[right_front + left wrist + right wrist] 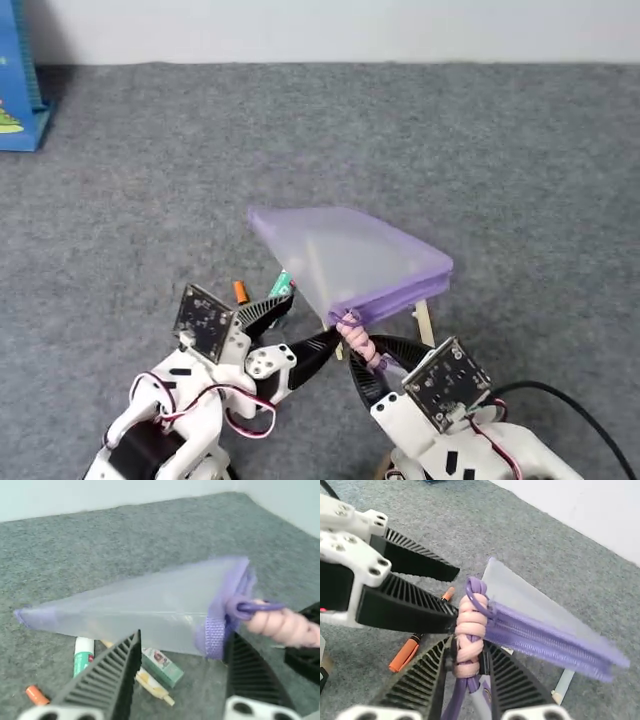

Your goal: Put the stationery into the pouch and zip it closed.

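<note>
A translucent purple pouch point(345, 258) is held up off the grey carpet, tilted, its zipper edge point(545, 637) facing the arms. My right gripper point(362, 352) is shut on the pink braided zipper pull point(470, 637) at the pouch's near corner. My left gripper point(182, 655) is open, its black fingers point(112, 672) either side of the pouch's near corner by the purple webbing point(216, 630). Stationery lies on the carpet under the pouch: an orange marker point(240, 291), a green-and-white pen point(83, 655), a small green box point(162, 666) and a pale stick point(424, 322).
A blue box point(15, 85) stands at the far left by the white wall. Grey carpet point(500, 150) stretches open behind and to the right of the pouch. The orange marker lies below the left gripper's fingers.
</note>
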You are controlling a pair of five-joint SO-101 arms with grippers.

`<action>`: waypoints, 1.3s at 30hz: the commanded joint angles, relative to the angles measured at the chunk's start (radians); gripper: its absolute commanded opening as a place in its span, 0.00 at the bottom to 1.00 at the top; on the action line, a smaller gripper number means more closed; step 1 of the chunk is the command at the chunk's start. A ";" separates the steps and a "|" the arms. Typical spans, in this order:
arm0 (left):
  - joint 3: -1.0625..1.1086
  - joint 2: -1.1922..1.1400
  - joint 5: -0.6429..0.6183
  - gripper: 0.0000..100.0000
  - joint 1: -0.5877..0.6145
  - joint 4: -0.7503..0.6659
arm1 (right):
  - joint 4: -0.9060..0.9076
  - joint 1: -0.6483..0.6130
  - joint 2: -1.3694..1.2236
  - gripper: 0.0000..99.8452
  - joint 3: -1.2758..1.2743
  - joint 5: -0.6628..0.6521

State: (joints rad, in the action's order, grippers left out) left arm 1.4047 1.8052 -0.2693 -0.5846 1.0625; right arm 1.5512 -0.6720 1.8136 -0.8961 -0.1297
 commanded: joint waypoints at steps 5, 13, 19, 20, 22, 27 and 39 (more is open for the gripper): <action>-0.007 0.002 0.025 0.16 0.094 -0.041 | 0.012 -0.005 0.002 0.01 0.087 0.003; -0.004 0.002 0.025 0.02 0.095 -0.048 | 0.073 -0.002 0.002 0.01 0.089 0.000; -0.004 0.002 0.021 0.01 0.095 -0.048 | 0.076 0.002 0.002 0.01 0.054 -0.037; -0.004 0.002 0.020 0.01 0.095 -0.048 | 0.077 0.007 0.002 0.01 0.049 -0.051; -0.004 0.002 0.020 0.01 0.103 -0.048 | 0.076 0.053 0.002 0.01 0.046 -0.071; -0.004 0.002 0.018 0.01 0.107 -0.046 | 0.073 0.254 0.002 0.01 0.029 -0.189; -0.002 0.002 0.017 0.01 0.181 -0.048 | 0.042 0.662 0.002 0.01 -0.084 -0.416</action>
State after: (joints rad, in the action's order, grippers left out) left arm 1.4093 1.7990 -0.2493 -0.4373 1.0380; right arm 1.6126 -0.1135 1.8136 -0.9851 -0.5117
